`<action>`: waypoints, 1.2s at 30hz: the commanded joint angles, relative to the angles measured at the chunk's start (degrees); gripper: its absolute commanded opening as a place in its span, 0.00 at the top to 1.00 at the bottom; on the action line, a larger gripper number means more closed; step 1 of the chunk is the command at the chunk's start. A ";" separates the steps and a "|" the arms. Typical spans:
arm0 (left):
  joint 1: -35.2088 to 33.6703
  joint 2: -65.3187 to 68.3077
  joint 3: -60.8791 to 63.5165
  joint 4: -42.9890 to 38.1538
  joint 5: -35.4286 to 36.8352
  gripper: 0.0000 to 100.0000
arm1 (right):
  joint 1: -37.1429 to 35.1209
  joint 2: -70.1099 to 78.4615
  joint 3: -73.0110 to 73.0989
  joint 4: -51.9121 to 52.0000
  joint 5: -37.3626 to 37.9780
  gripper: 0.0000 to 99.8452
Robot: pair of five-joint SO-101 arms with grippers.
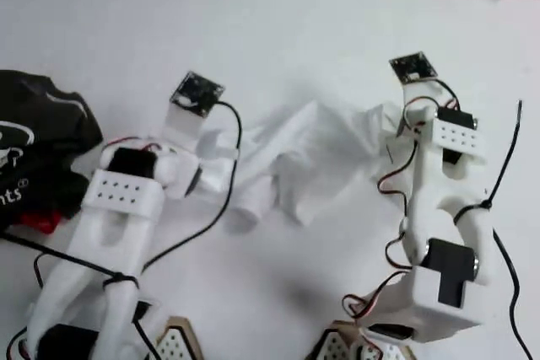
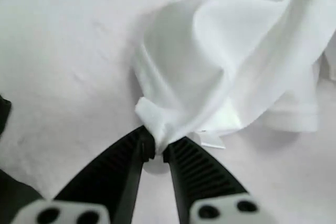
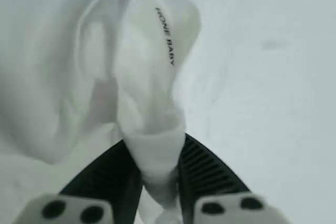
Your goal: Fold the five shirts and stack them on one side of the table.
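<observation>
**High view.** White table (image 1: 278,31). Its far edge runs across the top, with dark floor beyond it. There is bare surface ahead of both sets of fingertips out to that edge, and more between the two arm bases.
- The white shirt (image 1: 312,158) lies crumpled on the table, strung between the two grippers.
- The left gripper (image 1: 226,158) is at one end of it and the right gripper (image 1: 395,124) at the other.
- A black shirt (image 1: 42,137) is heaped at the table's side edge, on the outer side of the left arm and apart from the white shirt. A scrap of red cloth (image 1: 38,221) shows at its near side.
- The wrists cover the fingers here, so I cannot tell their grip from this view.

**Left wrist view.**
- The left gripper (image 2: 159,148) has black ribbed fingers (image 2: 126,166) drawn nearly together, with a slim gap at the tips.
- A small folded corner of the white shirt (image 2: 226,66) is pinched between the tips.
- The rest of the cloth billows away ahead of the tips in soft folds, with a hemmed edge to one side.
- Bare table (image 2: 63,51) lies beside the fingers.
- A sliver of dark cloth shows at the frame edge; I cannot tell what it is.

**Right wrist view.**
- The right gripper (image 3: 155,156) has its fingers (image 3: 205,166) clamped on a thick bunched roll of the white shirt (image 3: 147,77).
- The cloth fills the gap and holds the fingers a little further apart than the left pair.
- The roll rises ahead of the tips into a rounded loop, with a line of small print on it.
- Open table (image 3: 273,77) lies to one side of the fingers, and more loose white cloth to the other.
</observation>
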 commanded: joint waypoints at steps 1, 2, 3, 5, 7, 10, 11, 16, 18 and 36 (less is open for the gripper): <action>-0.70 -1.49 -0.04 -1.14 -0.70 0.84 | -0.75 -0.66 -0.88 -0.48 0.18 0.80; -1.76 -1.49 -1.01 -1.05 -0.70 0.82 | -0.66 -1.54 -0.88 -0.48 0.18 0.75; -3.16 -1.49 -2.59 -0.26 -0.70 0.81 | -0.66 -2.59 -0.79 -0.40 0.18 0.72; -5.89 -1.49 -7.25 2.55 -0.70 0.81 | -0.22 -5.05 -0.70 -0.22 0.18 0.70; -7.74 -1.49 -13.05 7.03 -0.88 0.81 | -0.04 -8.04 -0.79 0.13 0.09 0.70; -7.21 -1.49 -20.53 14.59 -3.69 0.81 | -0.04 -12.62 -0.79 2.24 0.09 0.70; -6.42 -1.41 -21.76 16.79 -4.92 0.81 | -0.22 -14.11 -0.79 2.86 0.09 0.70; -3.08 -0.97 -18.95 19.87 -14.24 0.81 | -0.48 -18.86 -0.62 5.41 0.09 0.70; -2.99 -0.97 -13.67 17.23 -20.04 0.81 | -0.48 -19.65 -0.53 6.55 0.09 0.70; -7.38 0.79 6.64 -10.11 -20.75 0.81 | -0.57 -19.91 -0.44 11.12 0.09 0.70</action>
